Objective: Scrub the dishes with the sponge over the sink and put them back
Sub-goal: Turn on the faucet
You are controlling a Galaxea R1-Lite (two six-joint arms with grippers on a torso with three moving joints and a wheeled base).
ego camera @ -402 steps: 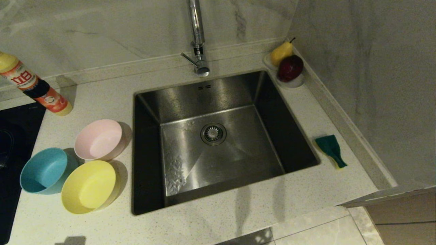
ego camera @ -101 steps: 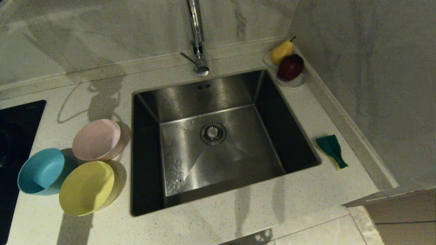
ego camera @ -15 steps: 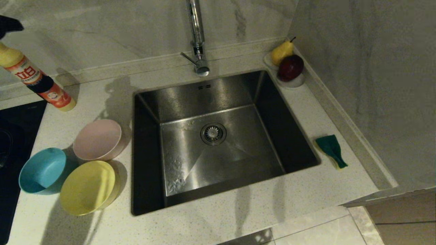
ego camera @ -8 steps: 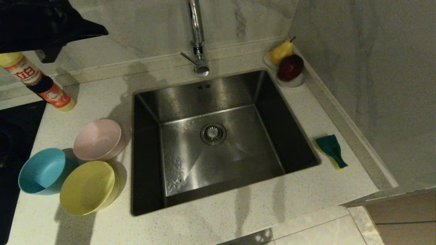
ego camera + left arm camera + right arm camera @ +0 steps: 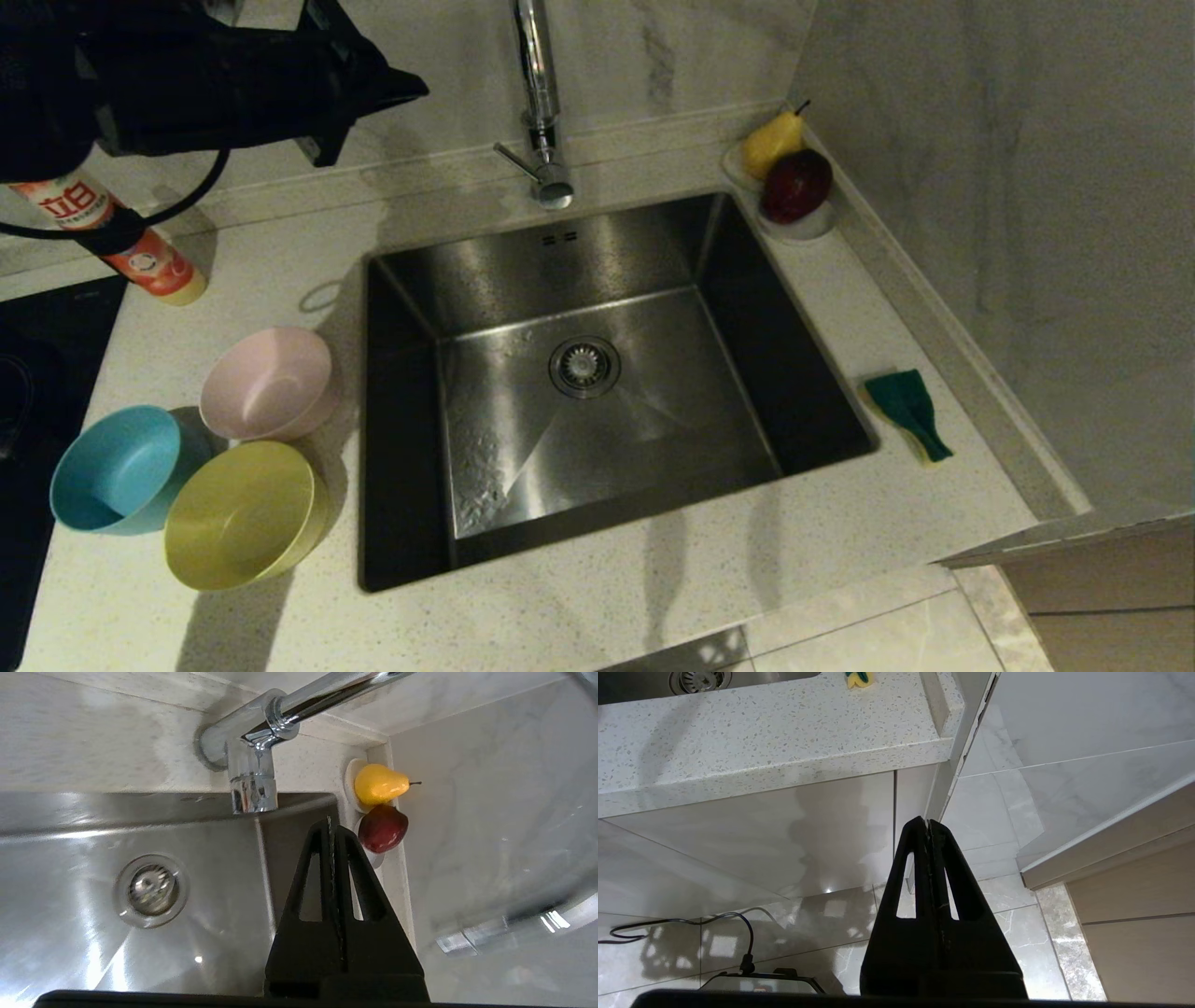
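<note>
Three bowls sit on the counter left of the sink: a pink one, a blue one and a yellow one. The sponge, green face up, lies on the counter right of the sink. My left gripper hovers high over the back left of the counter, pointing toward the faucet; its jaws are shut and hold nothing. In the left wrist view that gripper points across the sink basin. My right gripper is shut and empty, parked below the counter front over the floor.
A chrome faucet rises behind the sink. A detergent bottle stands at the back left, partly behind my left arm. A pear and a red apple rest in the back right corner. A black hob borders the left edge.
My left arm has swung in from the upper left corner toward the faucet, still shut. The bowls, sponge and bottle have not moved.
</note>
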